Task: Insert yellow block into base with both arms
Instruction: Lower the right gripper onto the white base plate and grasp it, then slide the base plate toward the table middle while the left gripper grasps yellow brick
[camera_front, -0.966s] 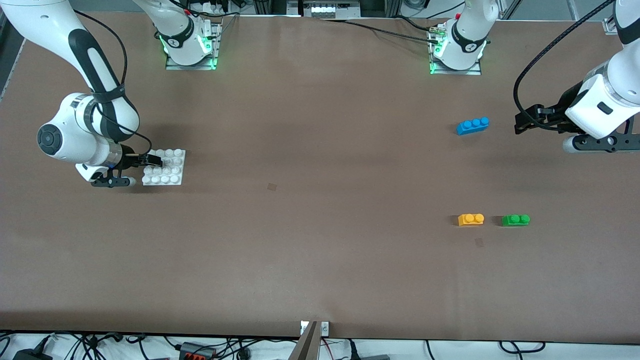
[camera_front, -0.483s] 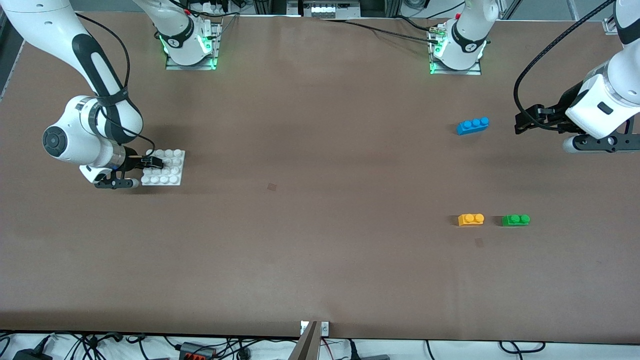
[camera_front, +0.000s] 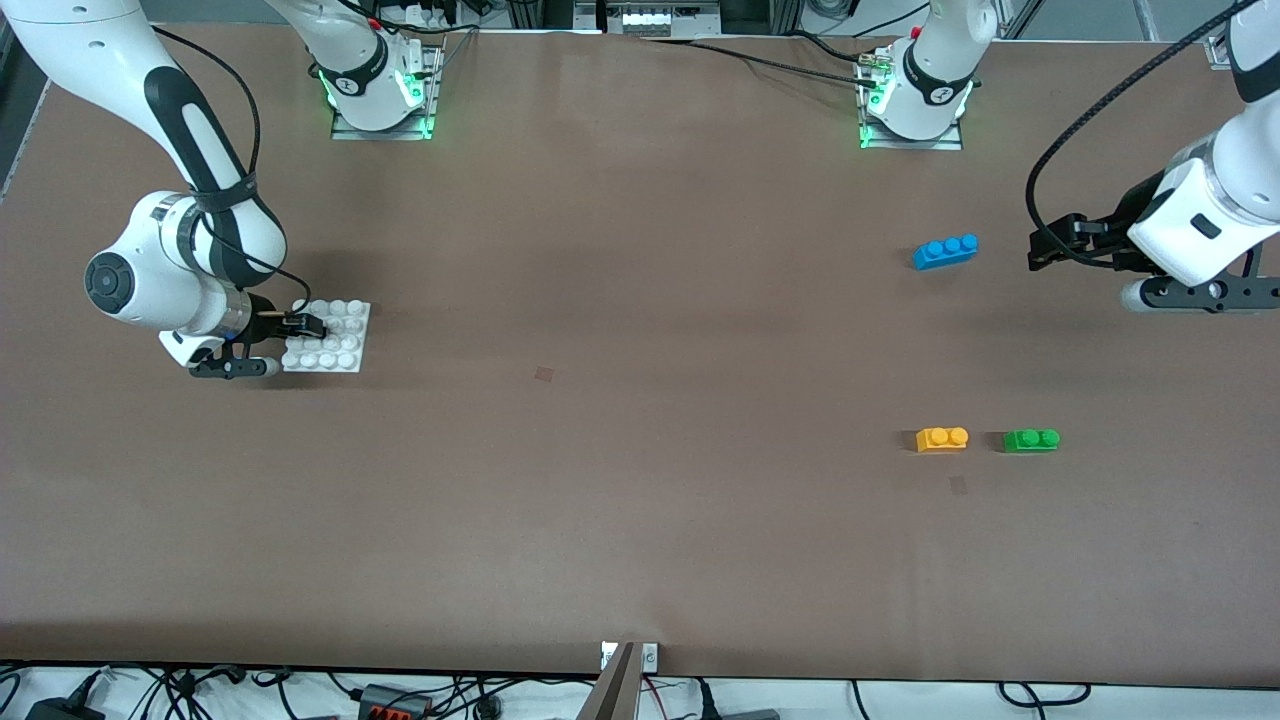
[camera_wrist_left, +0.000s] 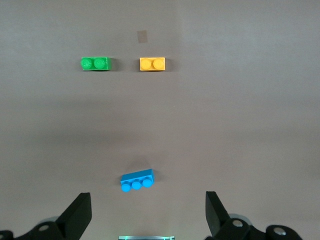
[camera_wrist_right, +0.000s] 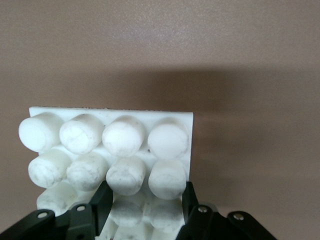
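Barely begun: right hand clamping base; left hand hovering apart near blue brick; yellow block lying ungrasped on desk.

yellow-orange block, green brick, blue brick, white studded base, brown table

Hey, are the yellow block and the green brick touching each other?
Apart. The front view shows bare table between the yellow block and the green brick; the left wrist view shows that gap too.
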